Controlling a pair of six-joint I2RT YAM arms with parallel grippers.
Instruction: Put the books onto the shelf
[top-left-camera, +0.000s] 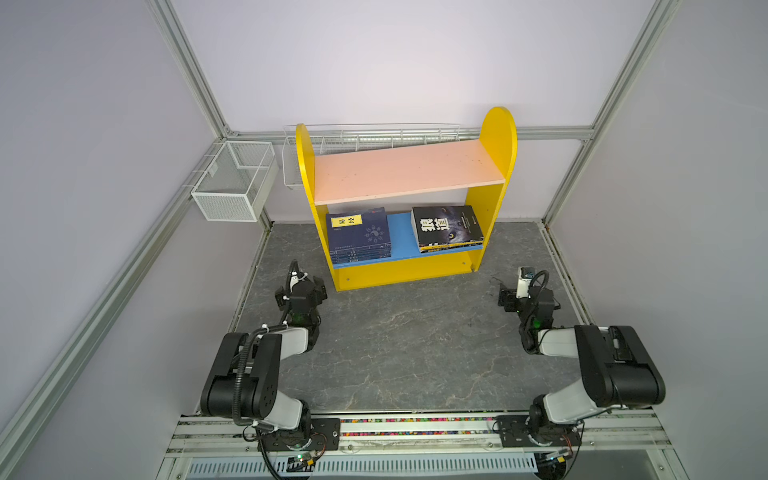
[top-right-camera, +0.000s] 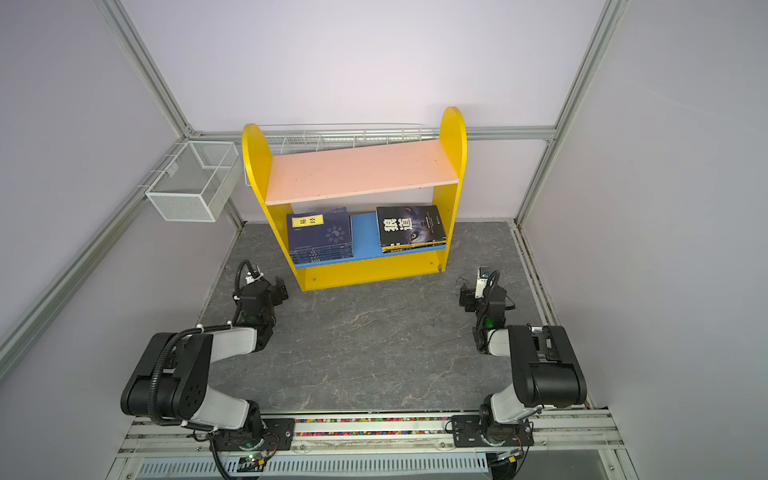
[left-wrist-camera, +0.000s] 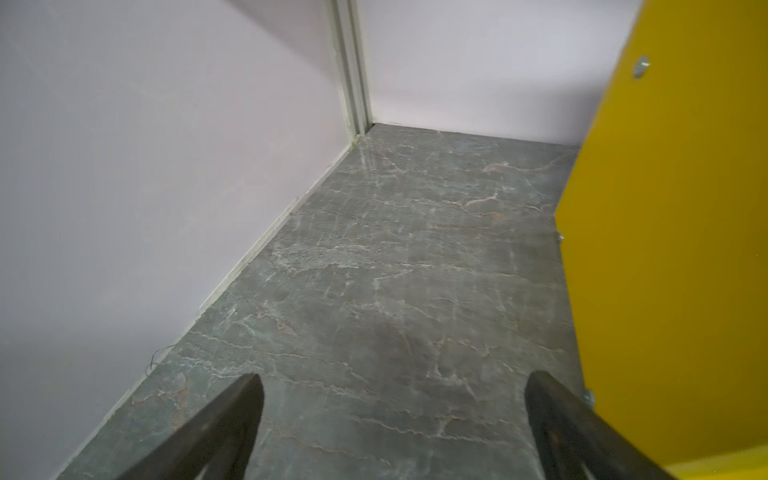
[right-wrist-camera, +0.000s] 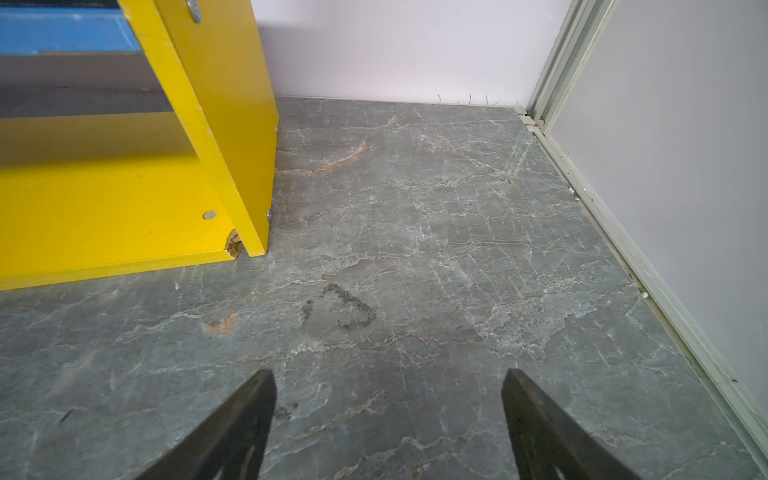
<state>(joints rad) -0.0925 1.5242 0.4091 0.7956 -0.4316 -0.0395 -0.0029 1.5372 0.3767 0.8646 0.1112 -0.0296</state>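
Standing on grey marbled tabletop (top-left-camera: 395, 332), shelf (top-left-camera: 494, 137) (books (top-left-camera: 359, 232) inside), pale walls (top-left-camera: 374, 62), left fingers (left-wrist-camera: 224, 432), right fingers (right-wrist-camera: 237, 432) spread empty

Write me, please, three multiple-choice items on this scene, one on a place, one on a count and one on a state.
1. The navy-blue paperbacks and the black-topped stack lie on: A) the pink upper board; B) the blue lower board; C) the wire basket.
2. Book stacks on the shelf: A) one; B) two; C) four.
3. The left gripper and right gripper are: A) both open, empty; B) both shut on books; C) left open, right shut.
Answers: B, both stacks rest on blue; B, two separate stacks show in both top views; A, each wrist view shows spread fingers over bare tabletop.
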